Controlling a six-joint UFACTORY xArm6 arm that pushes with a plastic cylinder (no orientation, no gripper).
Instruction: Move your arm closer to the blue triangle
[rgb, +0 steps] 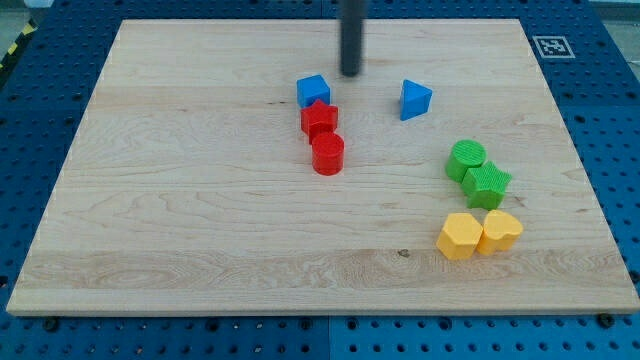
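Observation:
The blue triangle (415, 99) lies on the wooden board (200, 200), right of centre near the view's top. My tip (351, 73) stands to the triangle's left and slightly above it in the view, a short gap away. A blue cube (313, 91) sits just left of and below the tip.
A red star block (319, 119) and a red cylinder (327, 154) line up below the blue cube. A green cylinder (466, 159) and a green star-like block (486, 184) sit at the right, with two yellow blocks (460, 236) (500, 231) below them. An AprilTag (550, 46) marks the top right corner.

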